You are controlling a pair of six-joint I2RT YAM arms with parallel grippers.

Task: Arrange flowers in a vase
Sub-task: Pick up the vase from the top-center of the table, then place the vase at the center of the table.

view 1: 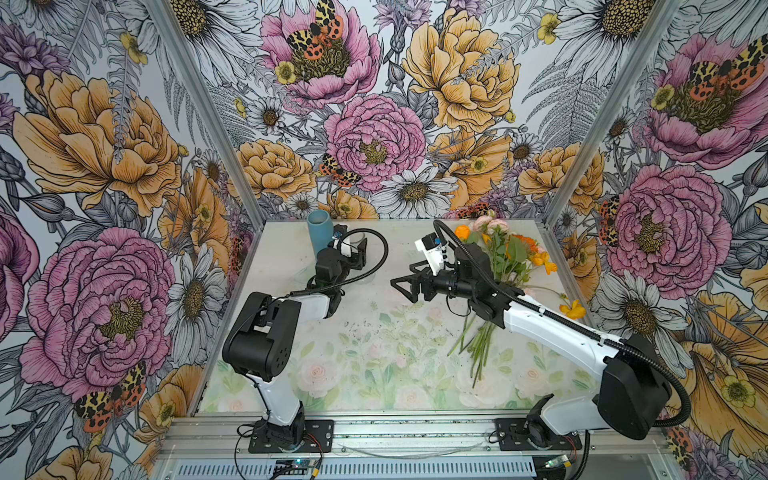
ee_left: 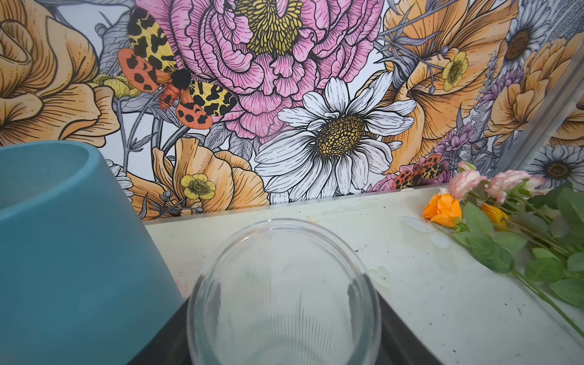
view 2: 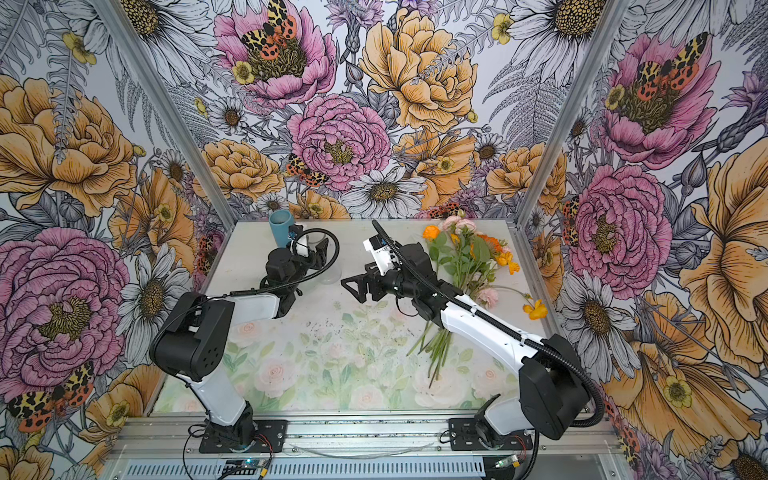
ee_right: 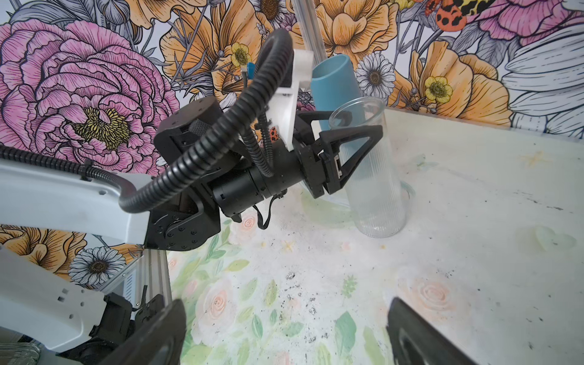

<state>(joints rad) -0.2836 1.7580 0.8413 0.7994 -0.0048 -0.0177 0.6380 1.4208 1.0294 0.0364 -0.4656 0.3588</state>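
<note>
At the back left of the surface [view 1: 374,353], beside a blue vase [view 1: 320,232], the left gripper [ee_right: 350,123] grips a clear ribbed glass vase [ee_right: 376,196]. At centre, the right gripper [view 1: 405,278] hangs with jaws apart, empty. The flowers [view 1: 505,253] lie bunched at right, partly under its arm.
</note>
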